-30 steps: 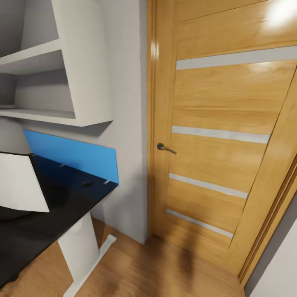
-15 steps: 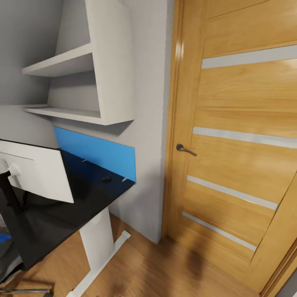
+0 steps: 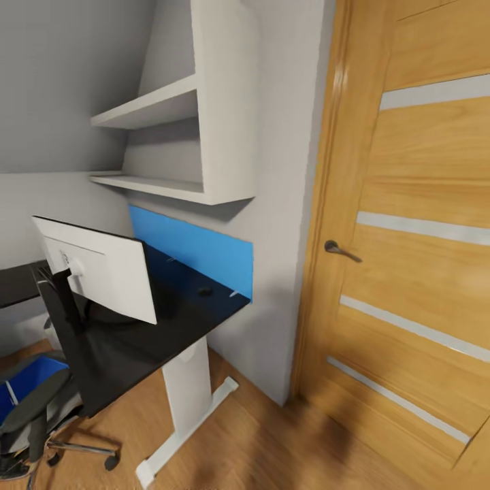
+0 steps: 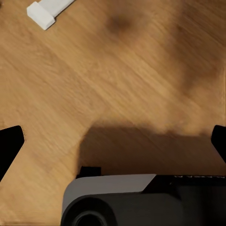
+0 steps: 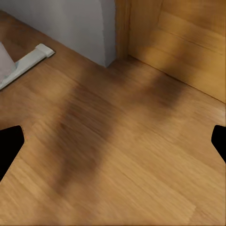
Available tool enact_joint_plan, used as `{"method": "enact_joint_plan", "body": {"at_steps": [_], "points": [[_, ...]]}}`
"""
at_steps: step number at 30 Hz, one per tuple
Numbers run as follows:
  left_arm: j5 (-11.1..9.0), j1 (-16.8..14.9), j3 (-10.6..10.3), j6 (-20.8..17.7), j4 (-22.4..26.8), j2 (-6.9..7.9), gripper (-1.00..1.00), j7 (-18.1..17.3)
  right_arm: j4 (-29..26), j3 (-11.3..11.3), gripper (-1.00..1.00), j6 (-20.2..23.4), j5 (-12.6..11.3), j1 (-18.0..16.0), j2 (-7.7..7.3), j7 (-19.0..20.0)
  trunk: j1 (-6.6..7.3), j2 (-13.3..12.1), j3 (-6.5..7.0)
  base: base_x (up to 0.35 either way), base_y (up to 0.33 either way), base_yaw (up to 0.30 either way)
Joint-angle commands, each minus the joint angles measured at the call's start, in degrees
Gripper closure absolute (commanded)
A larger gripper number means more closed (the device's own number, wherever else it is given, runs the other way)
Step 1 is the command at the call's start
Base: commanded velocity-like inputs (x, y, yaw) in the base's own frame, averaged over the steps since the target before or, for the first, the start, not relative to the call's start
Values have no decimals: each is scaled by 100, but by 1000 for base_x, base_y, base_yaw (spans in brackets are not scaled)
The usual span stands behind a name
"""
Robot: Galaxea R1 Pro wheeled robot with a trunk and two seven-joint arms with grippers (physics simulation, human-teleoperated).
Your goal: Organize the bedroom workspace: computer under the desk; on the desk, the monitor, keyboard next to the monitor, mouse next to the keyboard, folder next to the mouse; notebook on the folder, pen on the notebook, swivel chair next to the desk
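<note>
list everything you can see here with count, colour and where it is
desk: 1, black top, white leg, against the wall
monitor: 1, white back, standing on the desk
mouse: 1, black, on the desk near the blue panel
wall panel: 1, blue, behind the desk
shelves: 1 unit, white, above the desk
swivel chair: 1, grey, black armrest, beside the desk
folder: 1, blue, on the chair seat
door: 1, wood, dark handle
left gripper: black fingertips apart, over floor
right gripper: black fingertips apart, over floor
</note>
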State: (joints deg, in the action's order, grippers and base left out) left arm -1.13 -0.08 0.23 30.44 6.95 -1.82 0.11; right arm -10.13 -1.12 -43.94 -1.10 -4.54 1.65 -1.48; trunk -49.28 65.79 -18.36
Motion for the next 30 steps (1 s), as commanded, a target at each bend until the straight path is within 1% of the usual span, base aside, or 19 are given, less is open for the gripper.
{"method": "enact_joint_plan", "body": {"at_steps": [1,5,8,10,11,15,17,21,30], "points": [[-14,-1,4,57,5,-2,-100,8,2,-23,-100,-25,-18,-1,0,-1,0,4,-8,0,0,286],[-19,1,19,147,7,-2,-100,22,-3,-47,-100,-37,-36,3,-6,-7,0,4,-19,0,0,285],[-65,1,105,188,7,-2,-100,24,-7,-57,-100,-45,-43,2,-12,-9,0,4,-28,0,0,283],[-102,2,188,198,8,-2,-100,19,-10,-59,-100,-53,-42,2,-15,-9,0,4,-34,0,0,282],[-134,1,284,205,8,-2,-100,13,-12,-61,-100,-71,-41,0,-18,-10,0,4,-37,0,0,282],[-170,0,435,207,8,-2,-100,2,-9,-63,-100,-154,-40,2,-22,-10,0,4,-49,0,0,281],[-186,1,509,210,8,2,-100,5,-5,-57,-100,-319,-40,-1,-24,-10,0,4,-56,0,0,281],[-185,-1,533,231,8,9,-100,1,0,-55,-100,-433,-37,0,-27,-6,0,4,-68,0,0,281],[-186,0,539,340,8,15,-100,13,2,-55,-100,-453,-31,-3,-26,-2,0,4,-96,0,0,281]]}}
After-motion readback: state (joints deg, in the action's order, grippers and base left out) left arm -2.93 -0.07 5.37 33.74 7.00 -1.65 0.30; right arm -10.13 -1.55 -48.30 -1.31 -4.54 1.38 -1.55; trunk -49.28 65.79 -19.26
